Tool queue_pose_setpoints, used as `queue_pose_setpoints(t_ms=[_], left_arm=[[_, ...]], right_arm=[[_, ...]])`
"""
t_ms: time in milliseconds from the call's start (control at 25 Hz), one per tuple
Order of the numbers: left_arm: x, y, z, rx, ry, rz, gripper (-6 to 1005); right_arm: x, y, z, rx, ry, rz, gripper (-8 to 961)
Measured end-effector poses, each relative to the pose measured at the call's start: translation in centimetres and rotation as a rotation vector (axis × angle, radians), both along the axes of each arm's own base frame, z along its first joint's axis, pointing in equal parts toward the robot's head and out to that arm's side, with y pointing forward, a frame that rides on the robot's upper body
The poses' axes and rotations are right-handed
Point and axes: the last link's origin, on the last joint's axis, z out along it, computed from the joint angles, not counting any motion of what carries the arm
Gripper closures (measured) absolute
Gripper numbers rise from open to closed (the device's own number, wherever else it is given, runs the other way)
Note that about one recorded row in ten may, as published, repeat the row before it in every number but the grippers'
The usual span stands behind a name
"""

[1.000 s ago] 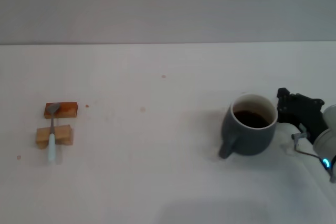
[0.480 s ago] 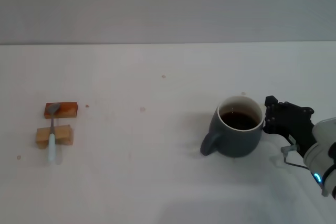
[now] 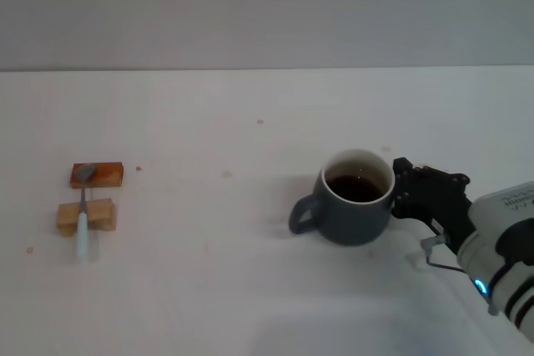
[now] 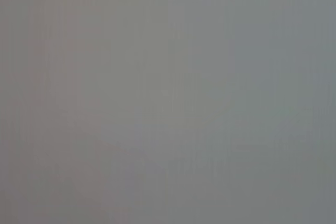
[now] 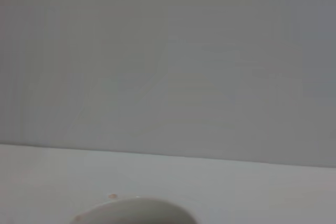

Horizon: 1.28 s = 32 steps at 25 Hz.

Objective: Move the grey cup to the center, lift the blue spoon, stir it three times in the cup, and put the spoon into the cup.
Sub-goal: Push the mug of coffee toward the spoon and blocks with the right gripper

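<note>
Step one: right claw (image 3: 399, 192), grip state unclear, against grey cup (image 3: 355, 208) at its 3 o'clock; next, shift cup toward worktop (image 3: 250, 122) centre, 9 o'clock.

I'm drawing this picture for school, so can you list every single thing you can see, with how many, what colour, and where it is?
grey cup: one, dark blue-grey with a white rim, holding dark liquid, on the table right of the middle, handle pointing to the robot's left.
blue spoon: one, pale blue handle with a grey metal bowl, far left, lying across the two blocks.
orange-brown block: one, far left, under the spoon's bowl end.
tan block: one, just nearer the robot than the orange-brown one, under the spoon's handle.
table: one, white, with a few small specks.
wall: grey, behind the table.
right end effector: one, black, against the cup's right side.
left end effector: not in view.
</note>
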Motion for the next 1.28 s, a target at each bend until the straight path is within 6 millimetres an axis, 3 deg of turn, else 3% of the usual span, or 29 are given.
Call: queue_pose_setpoints(t_ms=[1080, 1280], left_arm=[[0.2, 0.0, 0.2, 0.012, 0.001, -0.009, 351], [0.3, -0.1, -0.4, -0.006, 0.002, -0.014, 354]], right_arm=[[-4.3, 3.6, -3.3, -0.159, -0.056, 0.091, 941], [-4.1, 4.0, -3.1, -0.152, -0.063, 0.085, 940]])
